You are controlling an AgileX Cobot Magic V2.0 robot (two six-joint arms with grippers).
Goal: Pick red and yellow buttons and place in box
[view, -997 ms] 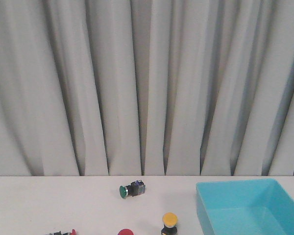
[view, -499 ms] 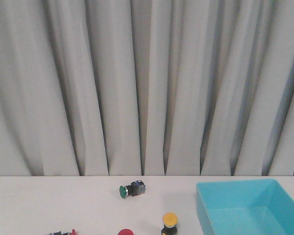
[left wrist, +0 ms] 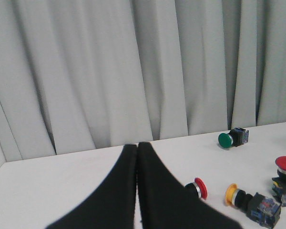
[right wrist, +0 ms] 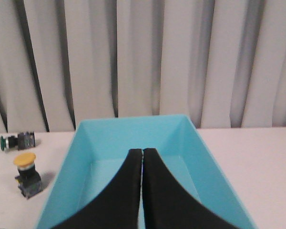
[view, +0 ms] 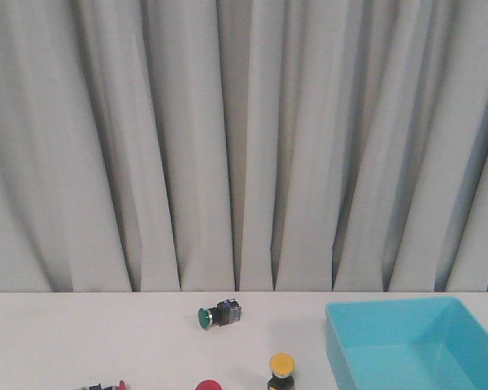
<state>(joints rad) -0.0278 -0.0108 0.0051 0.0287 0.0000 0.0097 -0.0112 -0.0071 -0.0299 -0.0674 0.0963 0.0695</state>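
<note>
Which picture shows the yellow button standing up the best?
The right wrist view: the upright yellow button shows whole, cap and black body. The front view cuts off its base. In the left wrist view I cannot pick it out.

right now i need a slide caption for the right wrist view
Right gripper shut above the empty turquoise box, with the upright yellow button and toppled green button beside it.

Cut off at the frame edges

Front view: the red button shows only its cap top; the box loses its near right part; another red-capped button is barely visible.
</note>
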